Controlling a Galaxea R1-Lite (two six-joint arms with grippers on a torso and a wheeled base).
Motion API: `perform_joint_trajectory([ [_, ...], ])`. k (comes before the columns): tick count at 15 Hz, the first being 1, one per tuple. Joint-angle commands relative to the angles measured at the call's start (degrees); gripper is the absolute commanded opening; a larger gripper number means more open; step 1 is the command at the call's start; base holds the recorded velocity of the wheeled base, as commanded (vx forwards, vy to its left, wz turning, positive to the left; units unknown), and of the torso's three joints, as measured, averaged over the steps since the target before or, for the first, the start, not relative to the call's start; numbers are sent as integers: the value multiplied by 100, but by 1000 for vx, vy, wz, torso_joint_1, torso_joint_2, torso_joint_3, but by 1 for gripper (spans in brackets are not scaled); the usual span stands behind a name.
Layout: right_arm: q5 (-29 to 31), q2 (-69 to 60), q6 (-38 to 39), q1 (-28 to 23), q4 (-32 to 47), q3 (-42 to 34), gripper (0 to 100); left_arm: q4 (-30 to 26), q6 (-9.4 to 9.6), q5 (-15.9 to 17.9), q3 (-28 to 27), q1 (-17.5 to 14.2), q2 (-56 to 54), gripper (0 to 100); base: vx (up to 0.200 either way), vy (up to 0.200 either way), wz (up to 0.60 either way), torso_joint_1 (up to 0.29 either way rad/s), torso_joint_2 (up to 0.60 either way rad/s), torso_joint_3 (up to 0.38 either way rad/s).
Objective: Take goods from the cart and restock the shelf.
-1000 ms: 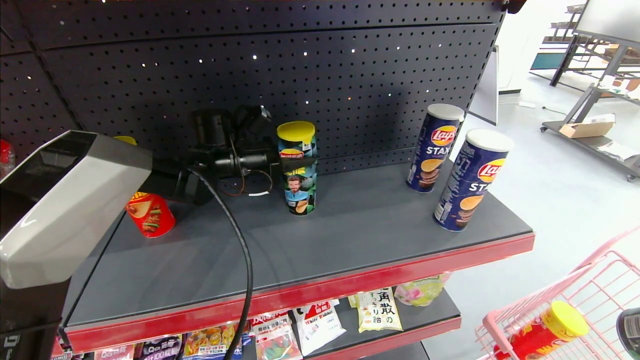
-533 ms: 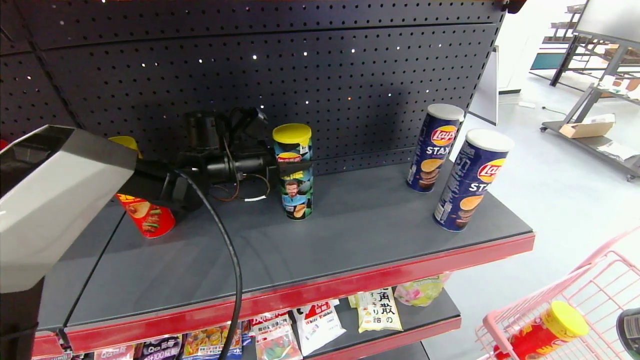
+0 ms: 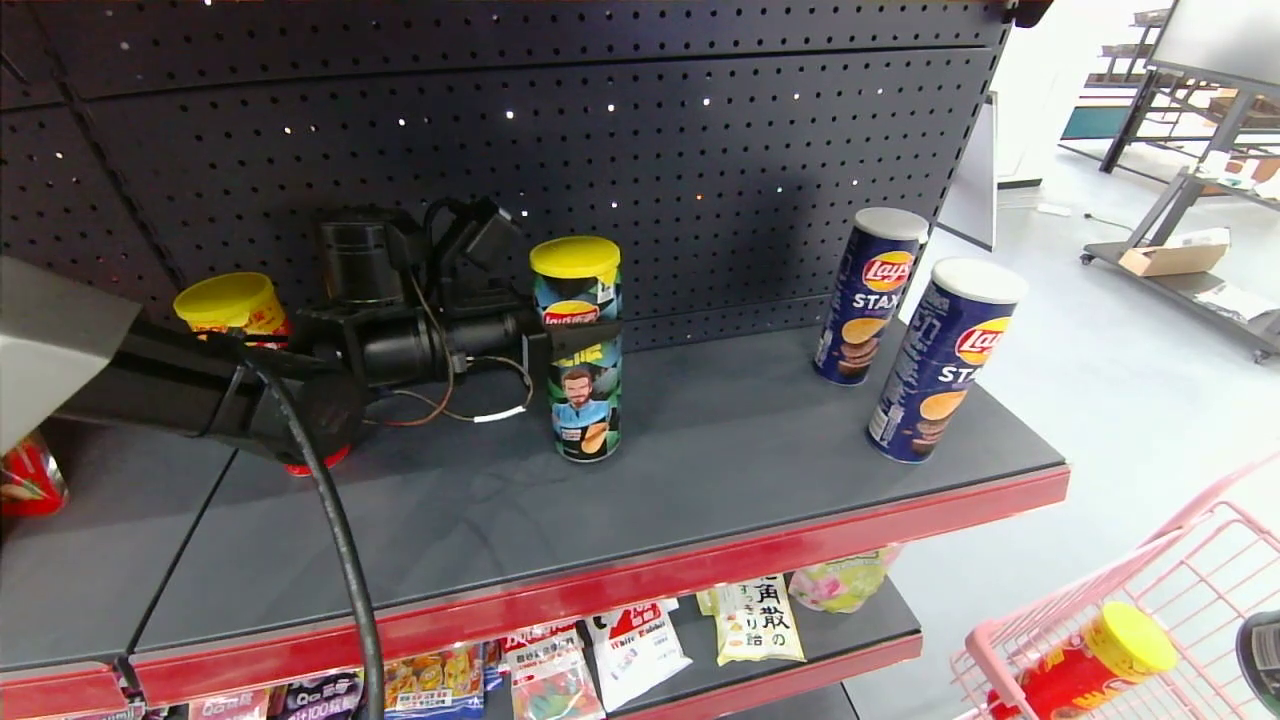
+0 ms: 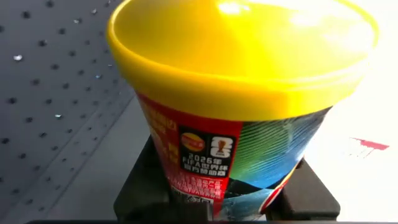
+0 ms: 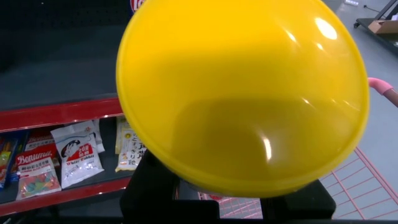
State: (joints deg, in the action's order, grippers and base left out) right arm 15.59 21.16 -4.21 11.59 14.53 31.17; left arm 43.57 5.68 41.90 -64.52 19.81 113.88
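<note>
Nearest, at the low right, stands the pink cart [image 3: 1190,540]. A red can [image 3: 1085,675] with a yellow lid lies tilted inside it. In the right wrist view this lid is very close to the camera. The right gripper [image 5: 227,196] has its black fingers [image 5: 149,186] pressed on both sides of the can just under the lid, so it grips the red can.

Under the top board, snack bags [image 3: 750,620] lie on a lower level. Above them is the shelf [image 3: 600,590], a dark grey board with a red front edge.

The left arm reaches in over the middle of the shelf from the left side. The left gripper [image 3: 585,335] is closed around the patterned can [image 3: 580,400], which has a yellow lid and stands upright. The fingers hold it in its upper half. Its bottom is at the board, but I cannot tell if it rests there.

To the right, the front blue can [image 3: 945,370] stands near the edge, and the back blue can [image 3: 870,300] is just behind it. At the left, a second red can [image 3: 232,305] is partly hidden behind the arm. A third red can [image 3: 25,480] shows at the left border. Behind everything is the black pegboard [image 3: 700,150].
</note>
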Motion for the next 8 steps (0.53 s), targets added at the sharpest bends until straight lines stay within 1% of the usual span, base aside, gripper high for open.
perform_joint_trajectory([
  [1,-4,2,-1,10,-3,29,0,222,-85,-59,370,120,-182,0,0,0,0,0,0,0],
  [2,-4,2,-1,10,6,56,0,363,-137,-121,502,172,-174,0,0,0,0,0,0,0],
  [3,-4,11,7,10,6,100,0,750,-217,-270,801,251,-138,0,0,0,0,0,0,0],
  [4,-4,2,7,10,6,135,0,969,-217,-332,951,260,-121,0,0,0,0,0,0,0],
  [7,5,-7,7,10,15,144,0,1154,-225,-657,1249,260,-182,0,0,0,0,0,0,0],
  [8,5,2,7,10,15,144,0,1215,-225,-674,1355,269,-235,0,0,0,0,0,0,0],
])
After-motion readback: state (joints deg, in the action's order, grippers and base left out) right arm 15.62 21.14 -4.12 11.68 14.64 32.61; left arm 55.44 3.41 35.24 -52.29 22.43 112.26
